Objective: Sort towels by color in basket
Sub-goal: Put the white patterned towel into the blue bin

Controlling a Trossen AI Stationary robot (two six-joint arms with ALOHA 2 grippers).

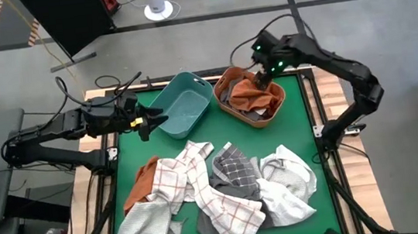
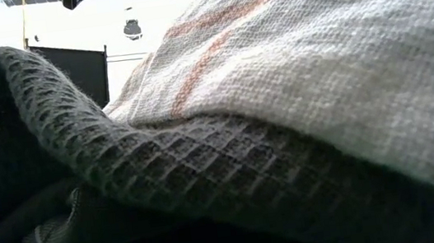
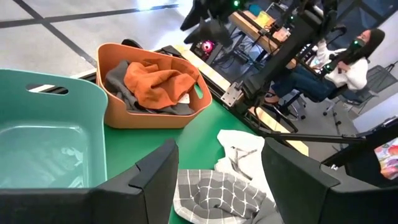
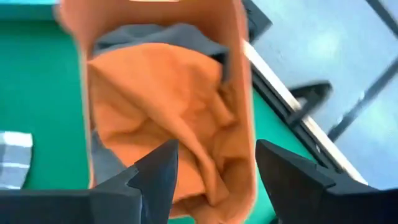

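A heap of towels lies on the near half of the green table: a rust-orange towel [image 1: 147,178], a white towel with thin rust checks [image 1: 200,182], a dark grey checked towel [image 1: 233,165], a white towel [image 1: 287,179] and a light grey towel [image 1: 146,225]. Another rust-orange towel [image 1: 251,91] [image 4: 161,106] lies on a dark grey towel [image 3: 118,78] inside the orange basket [image 1: 222,104]. My right gripper [image 1: 267,76] [image 4: 214,155] hovers open above that basket. My left gripper [image 1: 150,124] [image 3: 217,155] is open beside the teal basket [image 1: 189,78], at its left rim.
The two baskets stand side by side at the table's far edge. In the low view a dark grey waffle towel [image 2: 124,174] and a white striped towel [image 2: 317,59] block nearly everything. A person [image 3: 354,56] sits beyond the table's right side.
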